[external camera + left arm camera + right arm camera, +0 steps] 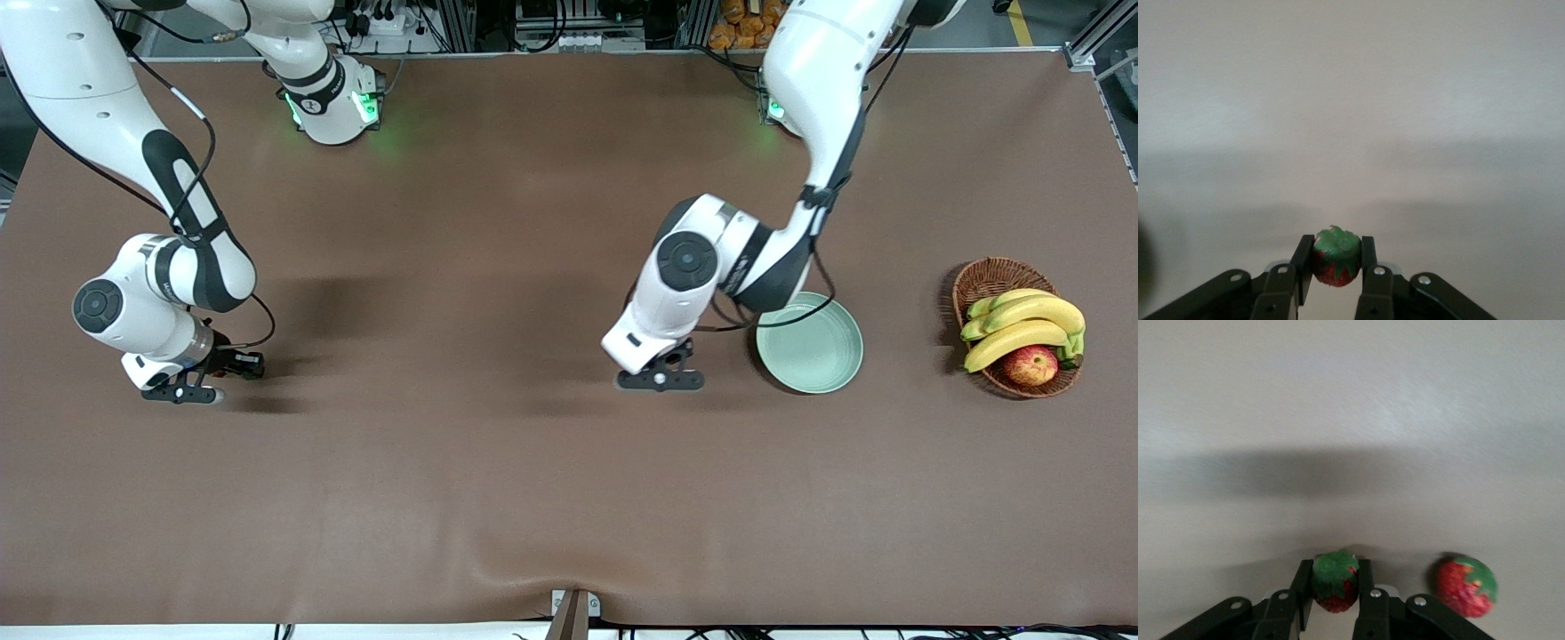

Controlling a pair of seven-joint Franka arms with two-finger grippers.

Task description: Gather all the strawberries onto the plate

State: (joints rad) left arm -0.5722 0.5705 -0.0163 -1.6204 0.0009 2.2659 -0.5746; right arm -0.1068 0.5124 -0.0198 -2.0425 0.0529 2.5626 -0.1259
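My left gripper (pixel 662 380) is shut on a strawberry (pixel 1337 257), red with a green leafy top, held between both fingers raised above the table. It is beside the pale mint-green plate (pixel 811 351), toward the right arm's end; the plate holds nothing. My right gripper (pixel 182 391) is low at the right arm's end of the table, shut on a second strawberry (pixel 1335 581). A third strawberry (pixel 1466 587) lies on the table close beside that gripper. None of the strawberries shows in the front view; the hands hide them.
A brown wicker basket (pixel 985 277) with bananas (pixel 1022 324) and a red-yellow apple (pixel 1031 364) stands at the left arm's end, past the plate. The left arm's elbow and cable hang over the plate's rim. A brown mat covers the table.
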